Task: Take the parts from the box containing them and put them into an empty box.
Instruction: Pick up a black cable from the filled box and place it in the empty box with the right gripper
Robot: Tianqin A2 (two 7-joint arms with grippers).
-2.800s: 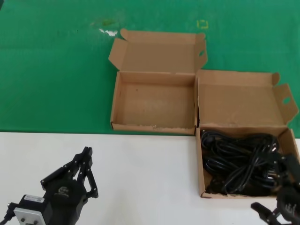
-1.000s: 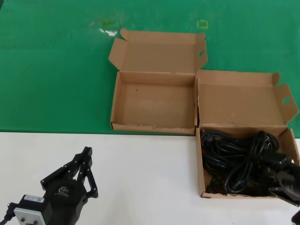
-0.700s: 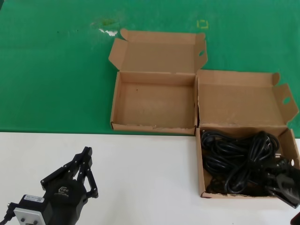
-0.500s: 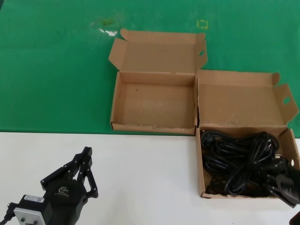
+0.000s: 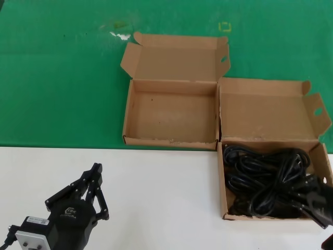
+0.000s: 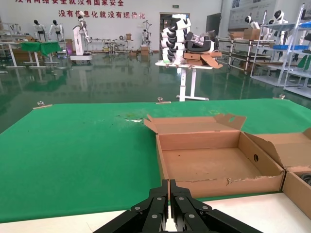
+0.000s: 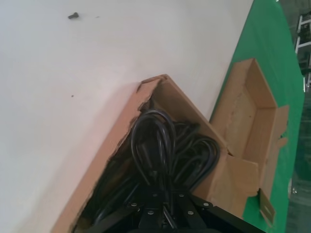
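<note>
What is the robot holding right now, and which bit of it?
The right gripper is shut on the black power cords, pinching loops near the box's front right corner. The left gripper holds nothing.

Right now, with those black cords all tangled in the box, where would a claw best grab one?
Probably at a raised loop of the cords, coming straight down from above. The box's walls block any sideways approach, and the arching loops stand clear of the pile, so fingers could close across one. The right gripper is already at the box's near right corner.
</note>
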